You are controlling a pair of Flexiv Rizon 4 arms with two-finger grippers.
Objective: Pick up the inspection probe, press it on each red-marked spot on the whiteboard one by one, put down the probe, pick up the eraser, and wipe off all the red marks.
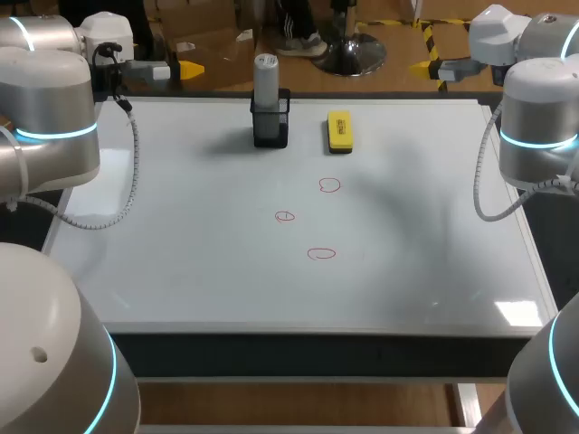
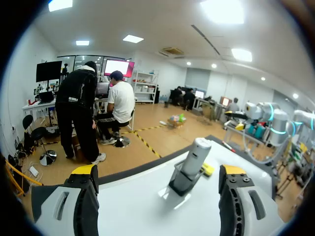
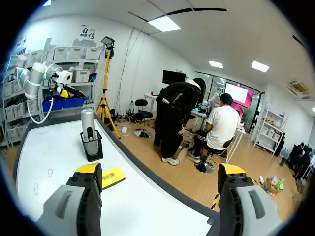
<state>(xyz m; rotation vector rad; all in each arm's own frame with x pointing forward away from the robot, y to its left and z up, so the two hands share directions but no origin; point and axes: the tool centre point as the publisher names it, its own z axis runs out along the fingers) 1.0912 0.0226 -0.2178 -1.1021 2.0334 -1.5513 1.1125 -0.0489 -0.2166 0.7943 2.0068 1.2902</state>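
Observation:
The grey inspection probe (image 1: 266, 80) stands upright in a black holder (image 1: 270, 127) at the far middle of the whiteboard (image 1: 181, 235). Right of it lies the yellow eraser (image 1: 339, 131). Three red marks (image 1: 330, 185) (image 1: 285, 216) (image 1: 321, 254) sit mid-board. My left gripper (image 1: 188, 70) hangs open past the far-left corner, my right gripper (image 1: 423, 66) open past the far-right corner. In the left wrist view, the probe (image 2: 195, 157) and eraser (image 2: 207, 169) lie ahead of the open gripper (image 2: 158, 172). From the right gripper (image 3: 160, 169), the probe (image 3: 87, 127), eraser (image 3: 112, 177) and a red mark (image 3: 50, 172) show.
Both arms' grey links (image 1: 45, 127) (image 1: 538, 127) stand over the board's left and right edges, with cables (image 1: 131, 172) (image 1: 484, 194) hanging above the surface. The dark table edge (image 1: 308, 353) runs along the near side.

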